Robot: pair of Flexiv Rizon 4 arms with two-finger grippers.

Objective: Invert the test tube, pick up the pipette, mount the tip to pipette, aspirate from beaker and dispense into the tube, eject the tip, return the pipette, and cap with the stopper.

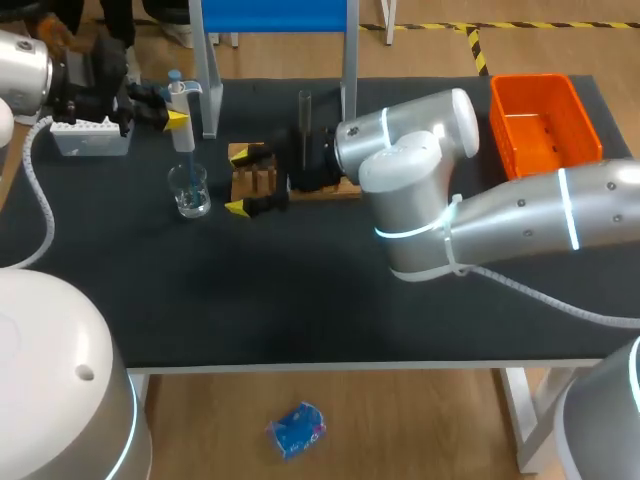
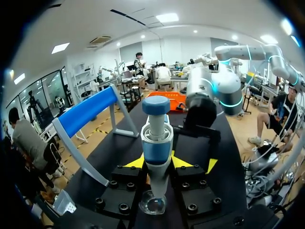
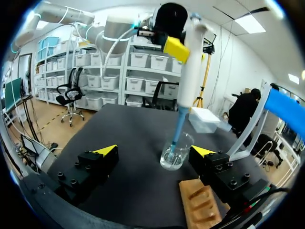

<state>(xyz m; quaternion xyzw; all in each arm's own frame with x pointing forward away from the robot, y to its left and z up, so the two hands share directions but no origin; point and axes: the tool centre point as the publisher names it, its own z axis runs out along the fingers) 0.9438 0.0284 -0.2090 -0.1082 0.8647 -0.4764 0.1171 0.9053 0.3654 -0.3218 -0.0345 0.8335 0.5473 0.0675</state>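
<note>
Blue-and-white plastic pipette (image 2: 156,138) stands clamped between the fingers of the left end effector (image 2: 158,163). Its long axis is upright, and its tip points down into the clear glass beaker (image 2: 153,205) directly under that end effector. Aspirating looks to be the step in hand. Next calls for a straight lift out, then a carry across to the slim upright test tube (image 1: 305,112). The right end effector (image 3: 155,151) moves with fingers apart, empty, with the beaker just ahead of it on the black desk (image 1: 300,290).

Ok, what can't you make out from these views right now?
1. Liquid in the pipette tip: too small in the head view; in the right wrist view its end is blurred behind the glass of the beaker.
2. Wooden rack: partly covered by the right arm in the head view; cut off at the edge in the right wrist view.
3. Stopper: in no view.
4. Test tube contents: too dark in the head view.
</note>
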